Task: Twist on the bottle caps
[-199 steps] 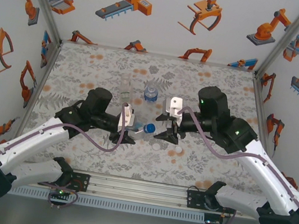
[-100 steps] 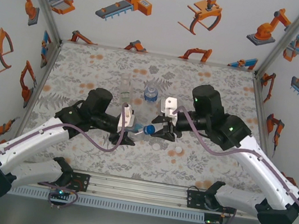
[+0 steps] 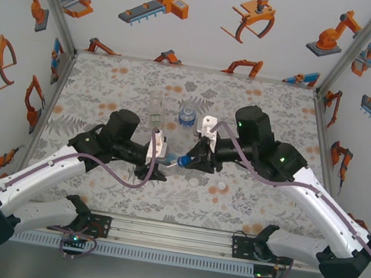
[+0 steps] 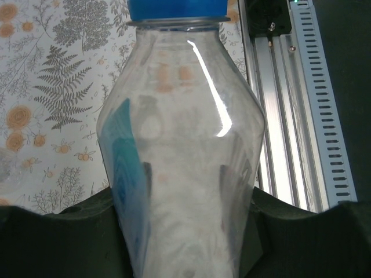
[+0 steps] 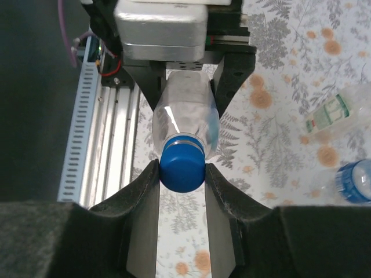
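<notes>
A clear blue-labelled water bottle (image 4: pixel 179 145) lies tilted in my left gripper (image 4: pixel 182 197), whose jaws are shut on its body. It points toward the right arm, and a blue cap (image 5: pixel 182 168) sits on its neck. My right gripper (image 5: pixel 181 172) is shut on that cap, one finger pad (image 5: pixel 145 191) pressed to each side. From above, the two grippers meet at the cap (image 3: pixel 183 160) near the table's middle. Two white caps (image 3: pixel 195 181) (image 3: pixel 221 185) lie loose on the table just in front.
A tall narrow clear bottle (image 3: pixel 155 109) and a short blue-labelled bottle (image 3: pixel 186 116) stand behind the grippers. The aluminium rail (image 3: pixel 170 234) runs along the near edge. Printed walls close in the table on three sides.
My right gripper has moved left onto the blue cap and its fingers have closed on it. The left arm has kept still with the bottle.
</notes>
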Robot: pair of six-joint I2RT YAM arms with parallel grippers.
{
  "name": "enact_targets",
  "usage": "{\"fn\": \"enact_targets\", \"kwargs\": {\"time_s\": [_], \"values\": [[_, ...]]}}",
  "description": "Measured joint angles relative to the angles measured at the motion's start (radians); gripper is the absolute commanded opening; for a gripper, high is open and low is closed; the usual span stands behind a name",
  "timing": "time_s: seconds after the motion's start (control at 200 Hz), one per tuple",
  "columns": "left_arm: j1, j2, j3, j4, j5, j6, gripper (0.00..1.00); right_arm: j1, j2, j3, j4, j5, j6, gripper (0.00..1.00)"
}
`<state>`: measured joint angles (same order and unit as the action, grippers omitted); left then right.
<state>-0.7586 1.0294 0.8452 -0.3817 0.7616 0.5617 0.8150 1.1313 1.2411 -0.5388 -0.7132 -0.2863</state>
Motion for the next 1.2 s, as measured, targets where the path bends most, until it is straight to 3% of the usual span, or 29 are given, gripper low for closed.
{"fn": "enact_targets", "kwargs": {"time_s": [0.17, 0.401, 0.581, 0.751, 0.916, 1.056, 1.202], "values": [[0.001, 0.000, -0.004, 0.006, -0.048, -0.007, 0.00, 0.002, -0.032, -0.071, 0.095, 0.156, 0.444, 0.00], [0.011, 0.003, -0.010, 0.023, -0.106, -0.024, 0.00, -0.004, -0.004, -0.081, 0.090, 0.321, 1.092, 0.00], [0.014, 0.008, -0.023, 0.029, -0.150, -0.033, 0.00, -0.008, 0.024, -0.081, 0.048, 0.391, 1.375, 0.00], [0.014, 0.009, -0.024, 0.041, -0.160, -0.033, 0.00, -0.007, 0.028, -0.072, 0.034, 0.410, 1.431, 0.29], [0.005, 0.007, -0.024, 0.094, -0.137, -0.033, 0.00, -0.001, 0.042, -0.036, 0.029, 0.416, 1.355, 0.53], [0.000, -0.004, -0.024, 0.132, -0.106, -0.033, 0.00, 0.002, 0.041, -0.007, 0.031, 0.419, 1.195, 0.65], [0.000, -0.013, -0.024, 0.135, -0.089, -0.032, 0.00, 0.002, 0.019, 0.031, 0.027, 0.418, 0.995, 0.66]]}}
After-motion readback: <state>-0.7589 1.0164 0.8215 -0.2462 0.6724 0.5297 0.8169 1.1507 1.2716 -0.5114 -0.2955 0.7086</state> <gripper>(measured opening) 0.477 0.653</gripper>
